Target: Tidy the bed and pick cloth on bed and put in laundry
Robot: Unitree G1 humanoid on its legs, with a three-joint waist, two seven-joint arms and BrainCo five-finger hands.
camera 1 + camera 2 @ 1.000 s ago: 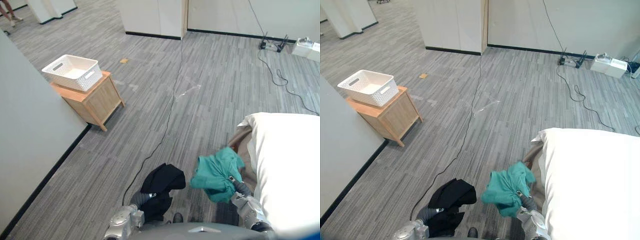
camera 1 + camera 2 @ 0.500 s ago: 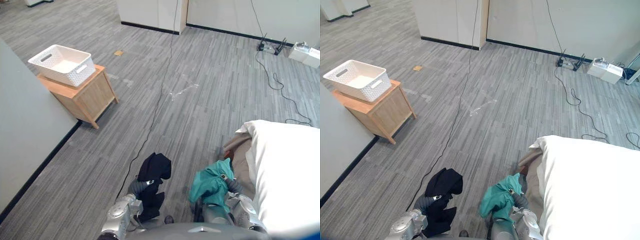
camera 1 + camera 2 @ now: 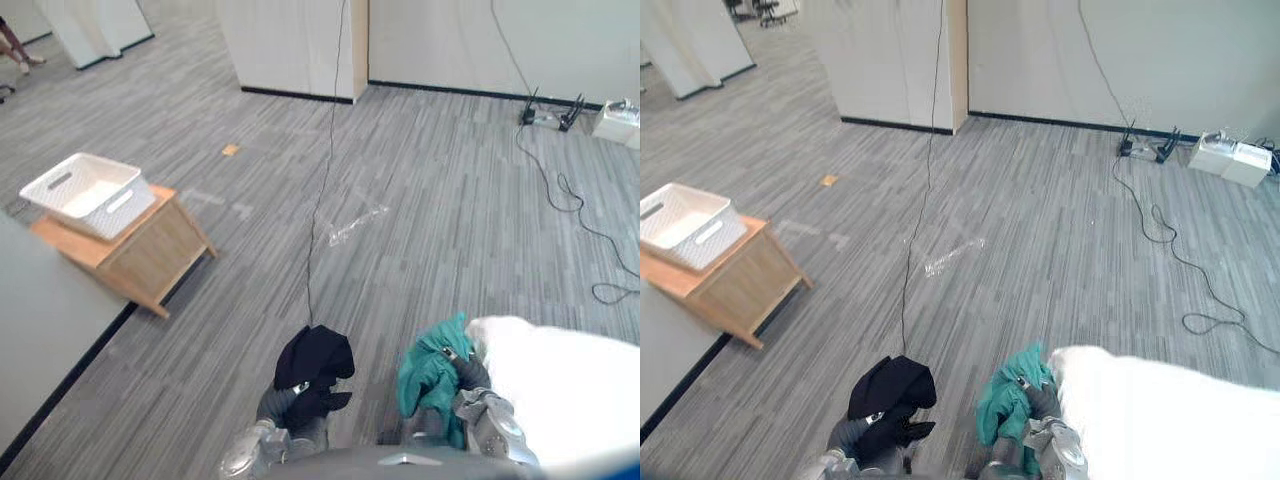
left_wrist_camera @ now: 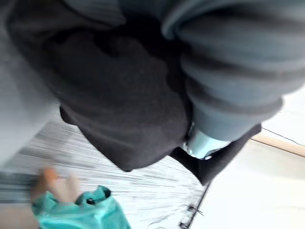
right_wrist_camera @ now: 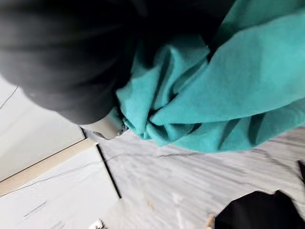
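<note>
L arm (image 3: 246, 461): silver-grey, seen at lower left of head views; forearm is pointed fwd.
L wrist: wrapped in dark ribbed cover, held just behind the hand.
L hand (image 3: 285, 402): clenched on black cloth (image 3: 316, 355). Cloth is bunched on top of and ahead of the hand; fingers mostly buried, one silver bit is seen at the cloth's edge.
R arm (image 3: 497, 436): silver-grey, seen at lower right; forearm is angled fwd and inward.
R hand (image 3: 468, 376): clenched on teal cloth (image 3: 425, 375). Cloth is bunched on the hand's inner side and hangs below it.
Hands: held side by side, apart, approx. level, no contact betw. them.
</note>
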